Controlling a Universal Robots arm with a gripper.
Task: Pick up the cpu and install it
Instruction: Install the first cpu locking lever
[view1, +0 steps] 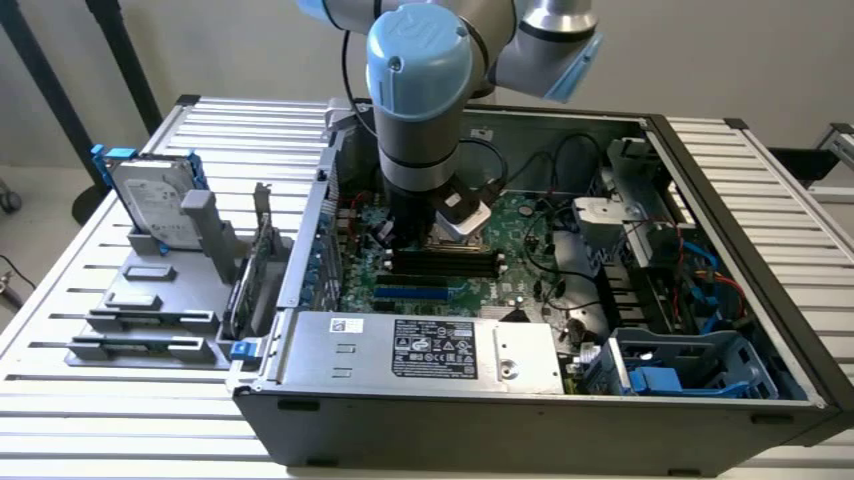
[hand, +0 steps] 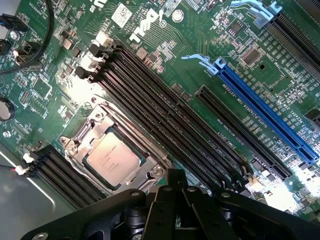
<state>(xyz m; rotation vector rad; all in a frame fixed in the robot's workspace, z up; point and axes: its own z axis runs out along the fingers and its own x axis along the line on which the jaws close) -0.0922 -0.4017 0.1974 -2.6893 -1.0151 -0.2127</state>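
— Gripper (hand: 175, 187) first: where is it, and how do the fingers stand?

— Low inside the open computer case (view1: 747, 260), over the green motherboard (hand: 170, 50). Its black fingers are pressed together with nothing between them; the tip hangs just beside the processor socket (hand: 117, 157).

— And the cpu (hand: 111, 157)?

— Seated flat in that socket, silver top up, inside the metal frame. Faint print runs across its lid, too fine to read.

— Any writing you can read?

— White "DELL" lettering (hand: 146, 26) on the board, next to a small white barcode sticker (hand: 121, 15). A long blue expansion slot (hand: 267, 117) runs near the black memory slots (hand: 165, 107).

— Outside the case?

— At the exterior view's left, a grey parts holder (view1: 147, 300) on the slatted table (view1: 80, 400) carries an upright hard drive (view1: 150, 195) with blue side rails. The power supply (view1: 414, 350) at the case's near edge bears a black label, illegible.
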